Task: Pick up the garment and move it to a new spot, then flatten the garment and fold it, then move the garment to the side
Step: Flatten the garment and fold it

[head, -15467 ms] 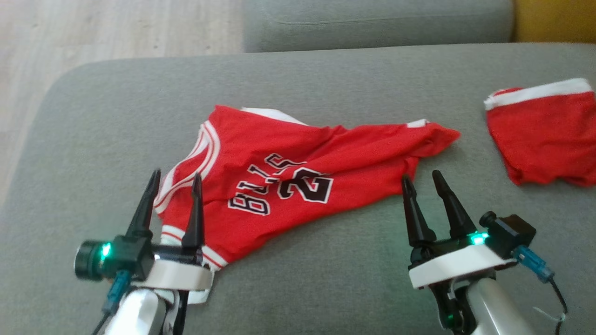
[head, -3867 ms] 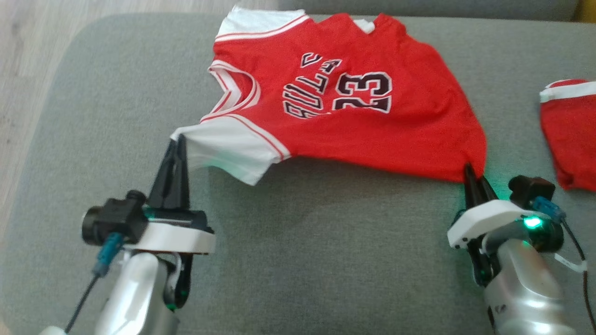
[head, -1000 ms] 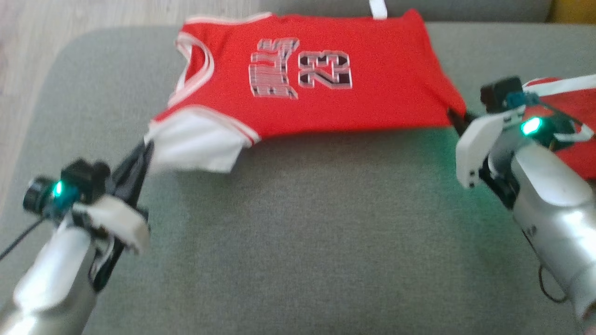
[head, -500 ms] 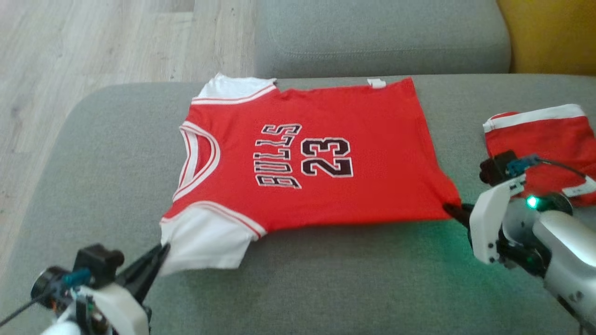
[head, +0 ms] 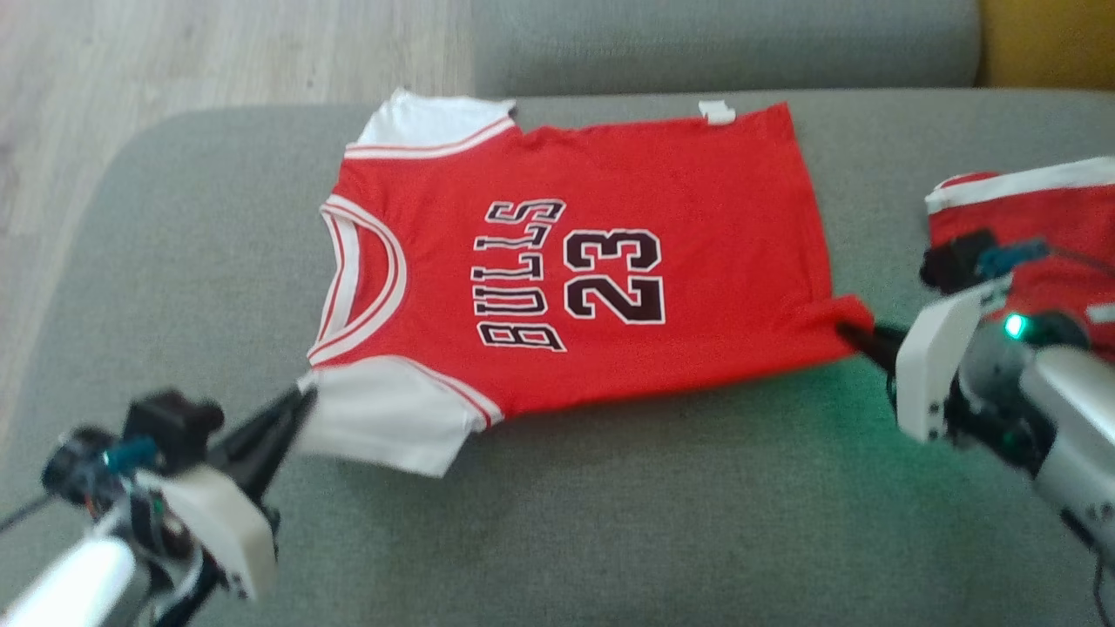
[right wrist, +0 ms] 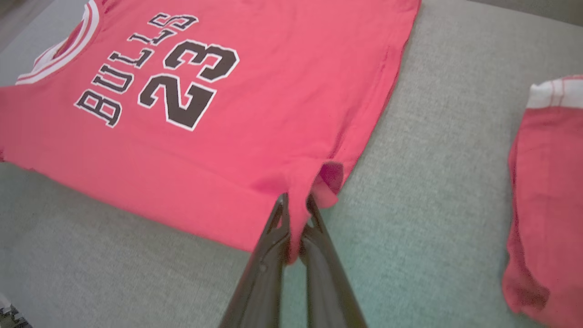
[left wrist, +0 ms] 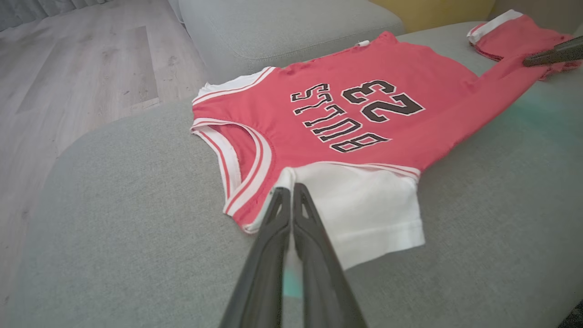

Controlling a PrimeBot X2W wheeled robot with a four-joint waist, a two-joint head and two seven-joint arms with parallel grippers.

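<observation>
Grey sofa point(head: 610, 488), jersey point(head: 566, 261) lying left-right, collar leftward, hem rightward

- We find the garment point(head: 566, 261) spread on the sofa seat point(head: 610, 522), neck to the left.
- Our left gripper point(head: 303, 399) meets its near-left sleeve, our right gripper point(head: 847, 330) its near-right corner.
- A second garment point(head: 1045, 218) lies right; floor point(head: 174, 61) far left.

Jersey point(head: 723, 218): soft matt red cloth. Sofa point(head: 610, 522): rough grey woven fabric. Floor point(head: 174, 52): pale wood, probably laminate.
</observation>
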